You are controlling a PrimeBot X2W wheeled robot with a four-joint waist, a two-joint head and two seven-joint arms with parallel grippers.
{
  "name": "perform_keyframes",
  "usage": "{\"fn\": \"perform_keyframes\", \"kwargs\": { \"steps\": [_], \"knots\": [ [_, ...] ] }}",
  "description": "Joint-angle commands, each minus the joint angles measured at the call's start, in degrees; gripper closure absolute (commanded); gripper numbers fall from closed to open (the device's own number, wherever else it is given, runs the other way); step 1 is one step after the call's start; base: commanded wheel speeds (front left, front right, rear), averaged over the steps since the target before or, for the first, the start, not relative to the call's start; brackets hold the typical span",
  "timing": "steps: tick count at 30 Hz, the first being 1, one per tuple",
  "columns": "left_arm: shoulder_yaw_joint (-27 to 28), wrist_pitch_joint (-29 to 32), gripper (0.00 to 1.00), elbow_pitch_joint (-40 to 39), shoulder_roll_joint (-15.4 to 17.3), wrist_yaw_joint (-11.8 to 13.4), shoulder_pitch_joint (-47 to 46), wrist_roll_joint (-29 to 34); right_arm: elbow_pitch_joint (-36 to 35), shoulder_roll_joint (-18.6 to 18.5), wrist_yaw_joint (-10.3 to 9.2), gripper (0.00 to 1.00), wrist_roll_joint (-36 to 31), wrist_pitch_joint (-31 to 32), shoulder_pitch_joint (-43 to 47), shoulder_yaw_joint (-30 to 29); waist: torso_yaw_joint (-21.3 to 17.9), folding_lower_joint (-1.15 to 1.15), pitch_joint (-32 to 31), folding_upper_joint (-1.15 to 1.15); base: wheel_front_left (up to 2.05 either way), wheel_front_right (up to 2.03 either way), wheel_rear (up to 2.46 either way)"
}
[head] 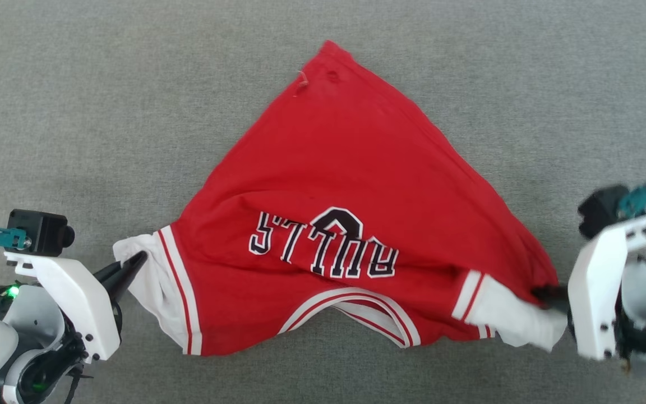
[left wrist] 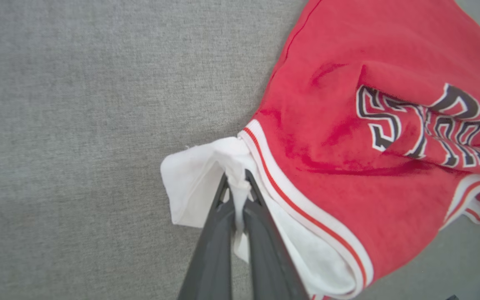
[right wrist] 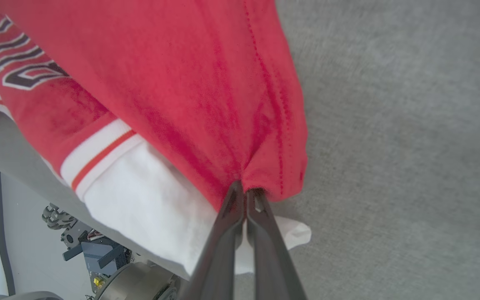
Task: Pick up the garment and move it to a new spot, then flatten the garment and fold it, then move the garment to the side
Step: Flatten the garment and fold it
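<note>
The garment [head: 328,185], a red jersey with white sleeves, striped trim and black white-outlined lettering, hangs stretched between my two grippers over the grey surface, its far corner resting up the view. My left gripper [head: 139,259] is shut on the white sleeve at the lower left; in the left wrist view the left gripper [left wrist: 236,177] pinches a bunch of the white sleeve [left wrist: 194,183]. My right gripper [head: 541,293] is shut on the red cloth beside the other white sleeve [head: 516,322]; in the right wrist view the right gripper [right wrist: 245,189] grips the garment [right wrist: 181,83] at its gathered red edge.
A grey fabric surface [head: 76,112] lies all around the garment. In the right wrist view the surface's edge shows at the lower left, with pale floor and my wheeled base [right wrist: 98,254] below it.
</note>
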Motion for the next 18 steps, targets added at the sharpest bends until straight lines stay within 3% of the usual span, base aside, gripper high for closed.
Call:
{"fn": "perform_keyframes", "kwargs": {
  "steps": [1, 7, 8, 9, 10, 14, 18],
  "knots": [
    [0.02, 0.00, 1.00, -0.44, -0.13, 0.08, 0.40, 0.49, -1.25, 1.41, 0.01, 1.00, -1.19, -0.57, 3.12, -1.20, 0.35, 0.00, 0.22, 0.00, 0.00, 0.00, 0.00],
    [-0.23, -0.04, 1.00, -0.42, -0.59, -0.22, -0.01, 0.89, 1.92, 3.66, 0.01, 1.00, -4.07, -7.09, 6.52, -1.25, 0.94, 0.00, 0.74, 0.00, 0.00, 0.00, 0.00],
    [-0.27, -0.09, 1.00, -0.31, -0.72, -0.30, -0.07, 0.90, 3.14, 3.43, 0.01, 0.76, -5.08, -8.98, 6.50, -0.79, 1.02, 0.00, 0.80, 0.00, 0.00, 0.00, 0.00],
    [-0.34, -0.12, 1.00, -0.22, -0.86, -0.37, -0.13, 0.92, 4.51, 3.65, -0.01, 0.20, -5.82, -10.92, 6.22, -0.67, 1.10, 0.00, 0.84, 0.00, 0.00, 0.00, 0.00],
    [-0.46, -0.11, 1.00, -0.11, -0.99, -0.45, -0.18, 0.97, 5.77, 3.76, -0.02, 0.00, -6.14, -12.34, 5.99, -0.36, 1.20, 0.00, 0.76, 0.00, 0.00, 0.00, 0.00],
    [-0.74, -0.18, 1.00, 0.31, -1.31, -0.84, -0.02, 0.98, 7.47, 1.99, -0.15, 0.00, -7.12, -14.38, 6.01, 0.56, 1.47, 0.00, 0.28, 0.00, 0.00, 0.00, 0.00],
    [-0.99, -0.55, 1.00, 0.58, -1.45, -1.00, 0.73, 0.87, 2.93, 1.38, -0.13, 0.00, -6.55, -12.42, 6.80, -0.71, 1.60, 0.00, -0.56, 0.00, 0.00, 0.00, 0.00]
  ]
}}
